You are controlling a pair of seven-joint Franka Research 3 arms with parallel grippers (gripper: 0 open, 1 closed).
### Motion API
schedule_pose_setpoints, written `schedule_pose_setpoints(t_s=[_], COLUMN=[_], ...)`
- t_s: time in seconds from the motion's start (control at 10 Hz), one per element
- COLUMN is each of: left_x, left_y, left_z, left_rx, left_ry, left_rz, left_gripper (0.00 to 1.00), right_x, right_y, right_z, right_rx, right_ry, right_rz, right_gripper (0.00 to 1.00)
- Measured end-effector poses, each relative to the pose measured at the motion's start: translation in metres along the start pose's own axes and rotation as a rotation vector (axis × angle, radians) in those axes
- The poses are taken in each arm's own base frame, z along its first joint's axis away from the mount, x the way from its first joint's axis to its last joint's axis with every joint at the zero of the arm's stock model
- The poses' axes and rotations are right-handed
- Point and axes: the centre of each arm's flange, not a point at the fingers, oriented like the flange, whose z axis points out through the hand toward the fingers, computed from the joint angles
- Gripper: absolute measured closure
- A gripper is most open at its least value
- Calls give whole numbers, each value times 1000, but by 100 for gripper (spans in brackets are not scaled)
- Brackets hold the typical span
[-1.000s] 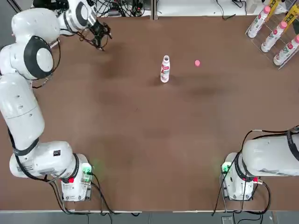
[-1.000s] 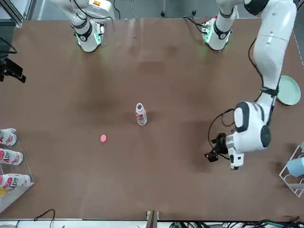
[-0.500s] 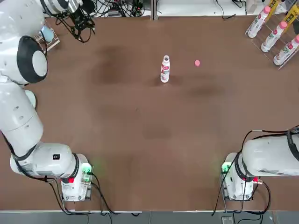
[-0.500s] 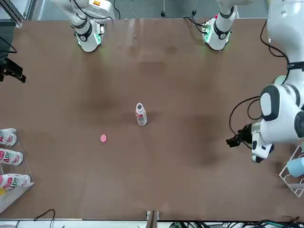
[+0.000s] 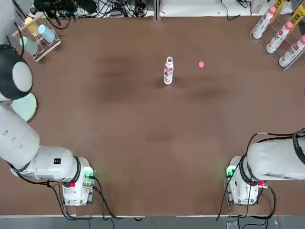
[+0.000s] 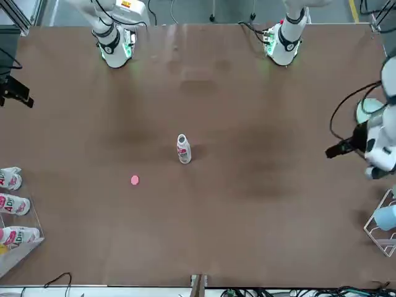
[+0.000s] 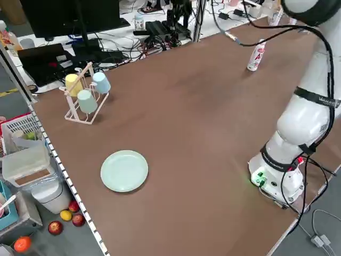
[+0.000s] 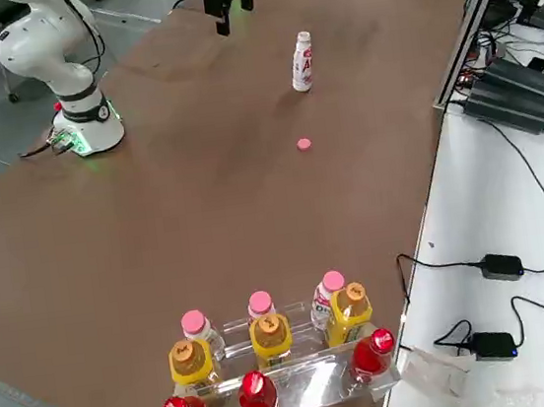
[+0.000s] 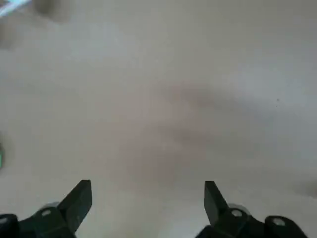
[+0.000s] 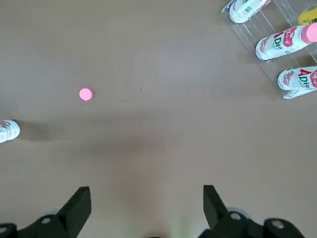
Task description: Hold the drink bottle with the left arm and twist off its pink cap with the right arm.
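Note:
The drink bottle (image 5: 168, 70) stands upright at mid-table, far side, and its neck is bare. The pink cap (image 5: 201, 64) lies flat on the table a short way to the bottle's right (image 8: 303, 144). My left gripper (image 6: 334, 151) hangs open and empty over the far-left part of the table, well away from the bottle; only bare table shows between its fingers (image 9: 79, 201). My right gripper (image 10: 144, 198) is open and empty, held high back from the cap (image 10: 85, 94) and the bottle (image 10: 7, 130). It also shows in the right side view (image 8: 231, 10).
A clear rack of pink-capped bottles (image 5: 281, 36) stands at the far-right corner. A wire rack with cups (image 5: 35, 33) sits at the far-left corner, with a pale green plate (image 5: 24, 106) near the left edge. Cables and boxes lie beyond the far edge.
The left arm has swung its open gripper away from mid-table toward the far-left edge. Bottle, cap and right arm have not moved.

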Motion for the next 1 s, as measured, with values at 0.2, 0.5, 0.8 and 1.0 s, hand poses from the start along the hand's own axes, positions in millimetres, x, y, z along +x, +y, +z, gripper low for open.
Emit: schedule_pose_setpoints(t_s=[0.2,0.5,0.8,1.0], left_x=[-23,-46,-45,-43], left_y=[-22,-16,-11,-7], left_z=[-44,-68,-65,-65], left_rx=[10,10,48,48], left_ry=[1,1,11,25], left_rz=[94,141,159,167], left_gripper=[0,0,0,0], right_x=[0,0,0,0], right_y=[0,0,-3,-3], right_z=[0,0,0,0], right_rx=[0,0,0,0], right_ry=[-1,-3,-5,-5], right_rz=[0,-1,-8,-8], right_gripper=[0,0,0,0])
